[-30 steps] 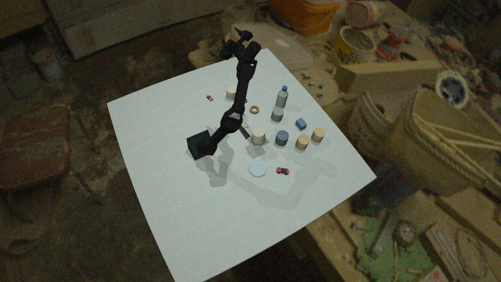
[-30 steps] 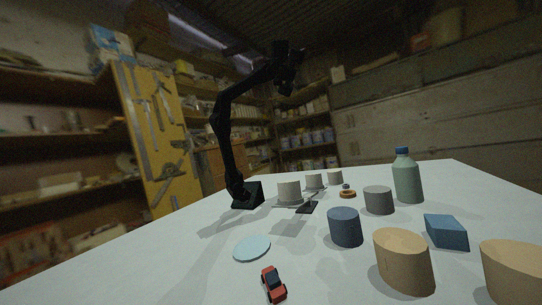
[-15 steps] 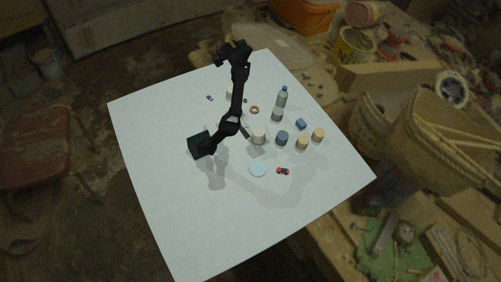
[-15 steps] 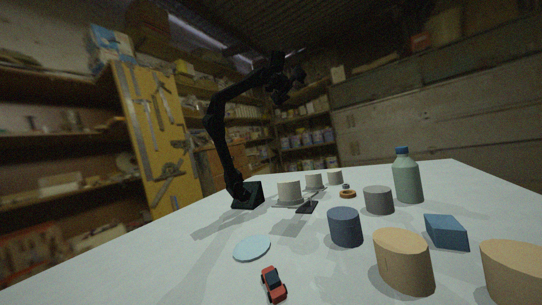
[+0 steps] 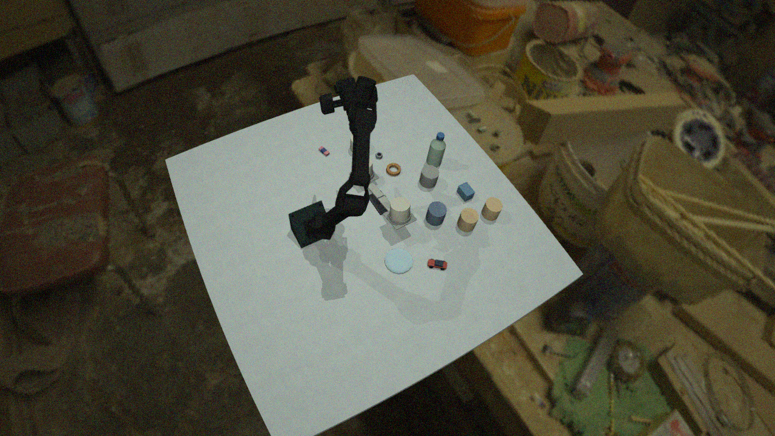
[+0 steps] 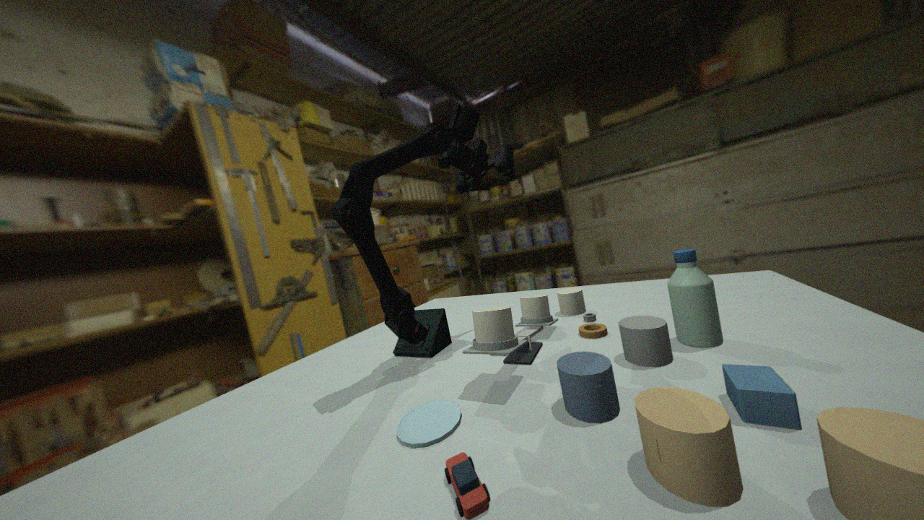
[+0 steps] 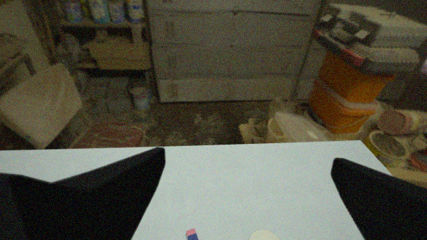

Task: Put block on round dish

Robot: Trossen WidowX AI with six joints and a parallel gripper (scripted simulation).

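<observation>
The near cup [image 5: 399, 210] [image 6: 492, 325] is off-white and stands upside down on the near end of the small balance [image 5: 410, 220] [image 6: 524, 354]. A shadow lies apart from that end. The identical far cup [image 6: 535, 309] stands on the far end; the arm partly hides it in the top view. I cannot tell which end is lower. The hidden block is not visible. The round dish [image 5: 398, 260] [image 6: 429, 423] is pale blue and bare. My gripper [image 7: 247, 161] is open and empty, high above the table and far from both cups; its fingers are wide apart in the wrist view.
An off-white cylinder [image 6: 571, 302] [image 7: 263, 236] stands beyond the balance. A red car [image 5: 437, 264] [image 6: 466, 483] is beside the dish. A dark blue cylinder [image 5: 435, 213], a grey cylinder [image 5: 428, 177], a bottle [image 5: 436, 151], a blue block [image 5: 465, 191] and two tan cylinders stand farther right.
</observation>
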